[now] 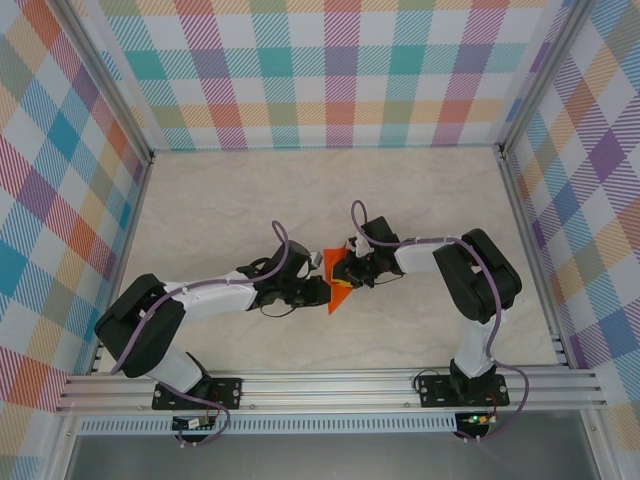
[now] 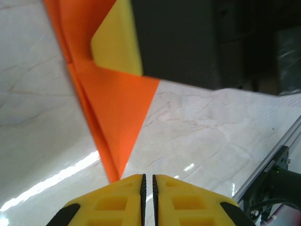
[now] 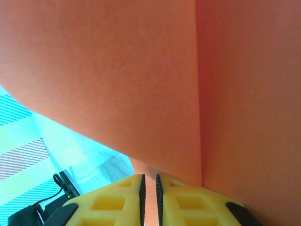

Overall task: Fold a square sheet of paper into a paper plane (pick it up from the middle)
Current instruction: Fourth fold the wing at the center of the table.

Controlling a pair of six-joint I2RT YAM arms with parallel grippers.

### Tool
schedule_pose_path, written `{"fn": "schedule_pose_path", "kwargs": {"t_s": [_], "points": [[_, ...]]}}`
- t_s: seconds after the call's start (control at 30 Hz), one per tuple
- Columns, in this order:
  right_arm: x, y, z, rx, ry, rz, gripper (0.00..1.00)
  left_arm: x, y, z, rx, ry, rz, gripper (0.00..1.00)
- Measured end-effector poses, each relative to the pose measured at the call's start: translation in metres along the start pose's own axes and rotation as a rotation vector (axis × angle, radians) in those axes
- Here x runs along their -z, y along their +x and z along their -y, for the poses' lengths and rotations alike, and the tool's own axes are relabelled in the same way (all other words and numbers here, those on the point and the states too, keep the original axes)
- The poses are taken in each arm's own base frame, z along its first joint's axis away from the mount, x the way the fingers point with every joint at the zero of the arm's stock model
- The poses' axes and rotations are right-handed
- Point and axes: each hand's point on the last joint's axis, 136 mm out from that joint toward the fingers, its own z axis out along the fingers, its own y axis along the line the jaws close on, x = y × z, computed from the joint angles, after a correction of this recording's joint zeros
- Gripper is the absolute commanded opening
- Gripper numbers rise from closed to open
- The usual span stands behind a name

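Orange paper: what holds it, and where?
The right gripper is part open at the edge of the orange paper, beside a crease; the left gripper does not grip the paper's tip.

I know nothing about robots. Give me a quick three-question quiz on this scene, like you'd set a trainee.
1. True or false: the paper lies as a flat, unfolded square.
2. Where is the paper? A: against the back wall. B: between the left gripper and the right gripper. C: on the metal rail.
3. Fill in: the right gripper's jaws are part open by the ____.
Key: 1 false, it is folded to a point. 2 B. 3 paper.
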Motion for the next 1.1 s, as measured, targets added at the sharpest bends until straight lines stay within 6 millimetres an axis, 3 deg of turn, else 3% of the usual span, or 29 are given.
{"fn": "schedule_pose_path", "kwargs": {"t_s": [0.17,0.5,0.87,1.1], "points": [[0.0,0.0,0.0,0.0,0.001,0.0,0.17,-0.018,-0.004,0.004,0.0,0.028,-0.025,0.14],[0.0,0.0,0.0,0.003,0.001,0.0,0.17,-0.037,0.022,-0.029,0.047,-0.045,-0.099,0.13],[0.0,0.0,0.0,0.005,0.002,-0.001,0.17,-0.035,0.022,-0.03,0.047,-0.023,-0.067,0.13],[0.0,0.0,0.0,0.005,0.002,-0.001,0.17,-0.028,0.036,-0.032,0.025,-0.05,-0.11,0.13]]}}
